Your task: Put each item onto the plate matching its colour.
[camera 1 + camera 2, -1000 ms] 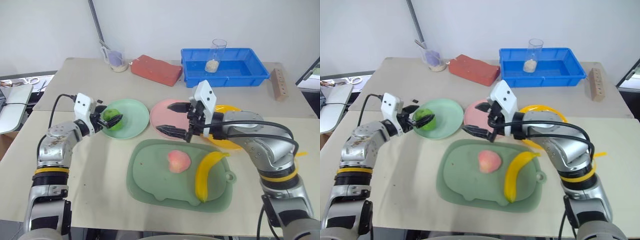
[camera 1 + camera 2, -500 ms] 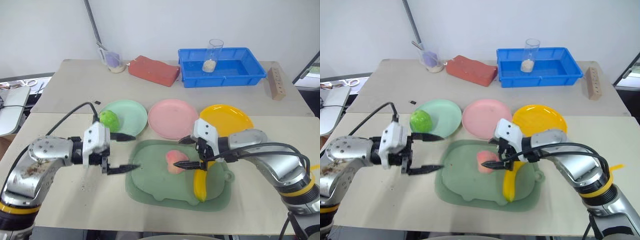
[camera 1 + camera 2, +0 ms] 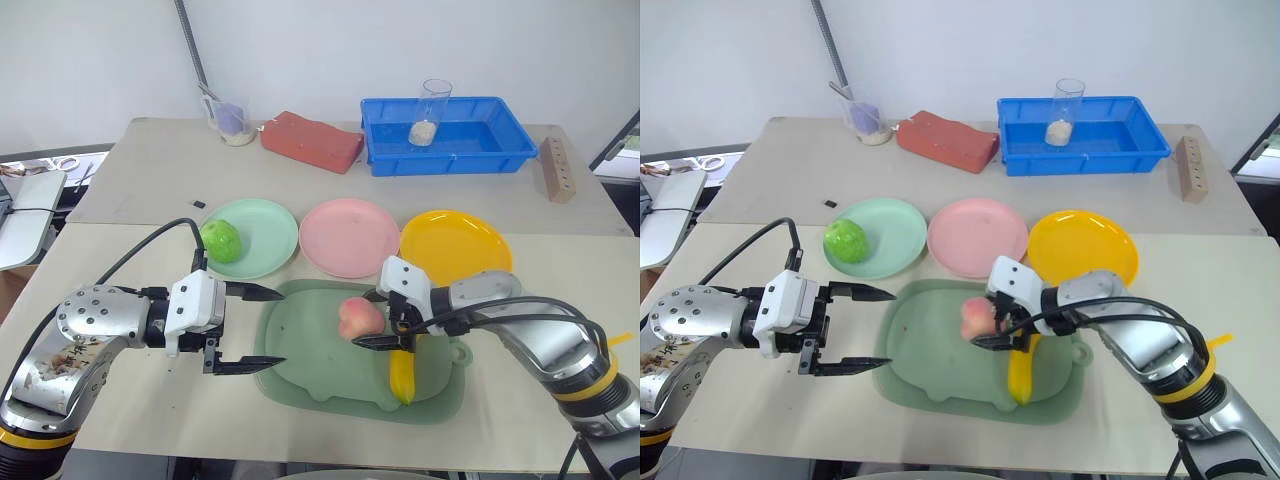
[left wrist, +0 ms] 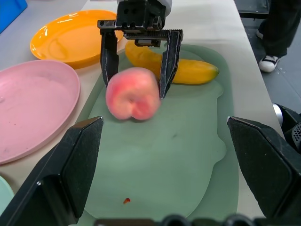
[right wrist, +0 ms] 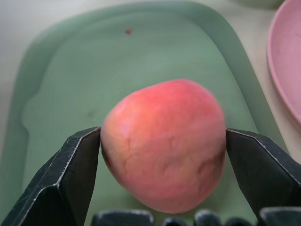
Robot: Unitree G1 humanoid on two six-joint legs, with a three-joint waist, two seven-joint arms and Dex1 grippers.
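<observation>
Rests near the front edge of the table (image 3: 560,160): the dull-green oval tray (image 3: 310,370), taken here as the landmark. Lie just behind the tray in a row: mint green plate (image 3: 265,225) toward its left end, pink plate (image 3: 350,240) behind its middle, yellow plate (image 3: 455,245) behind its right end. Sits already on the mint green plate: the green apple (image 3: 221,240), so by judgement one item of three done. Lies along the tray's right side: the yellow banana (image 3: 402,370), untouched, partly under the right arm. Sits near the tray's middle: the pink peach (image 3: 359,318), framed by the right gripper (image 4: 136,66), jaws spread wide with one black finger on each flank; cannot tell whether the pads touch the skin yet. Hovers over the tray's left edge: the left gripper (image 3: 255,328), jaws wide and empty, pointing across the tray toward the peach. Step in hand, by judgement: grasping the peach for the pink plate. To do it well: keep the fingers centred on the widest part of the fruit, low enough to get below its bulge; close gently, since a round smooth toy tends to squirt out of a two-finger pinch; lift straight up clear of the tray rim before carrying back to the pink plate; hold the left gripper away from that path.
</observation>
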